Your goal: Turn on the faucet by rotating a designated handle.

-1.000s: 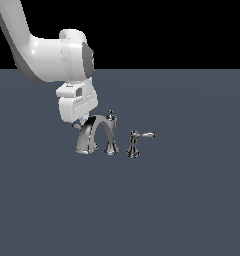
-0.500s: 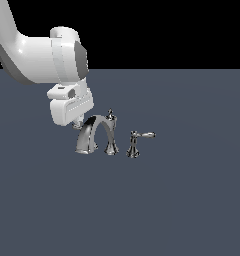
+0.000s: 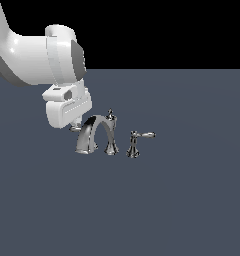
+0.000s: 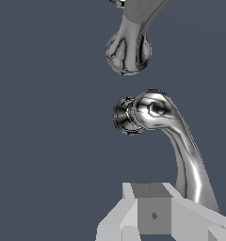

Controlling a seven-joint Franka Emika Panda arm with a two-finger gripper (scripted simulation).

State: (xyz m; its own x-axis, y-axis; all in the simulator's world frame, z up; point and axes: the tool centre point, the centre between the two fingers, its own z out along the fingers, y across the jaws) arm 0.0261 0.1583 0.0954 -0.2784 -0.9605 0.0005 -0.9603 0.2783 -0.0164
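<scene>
The chrome faucet stands mid-floor in the exterior view: arched spout, finial-topped post and a separate flared post with a long lever. The handle is a short chrome stub showing just past the spout on the exterior view's left. My gripper hangs right over it, with the fingers showing just below the white hand. In the wrist view the handle curves from its round hub down under my fingers. The fingers look pressed together and hold nothing. The spout base lies beyond.
The faucet stands on a flat dark grey-blue floor. The white arm comes in from the exterior view's upper left.
The hand has slid toward the exterior view's left, off the top of the spout. The handle stub now peeks out under it. The faucet has not visibly moved.
</scene>
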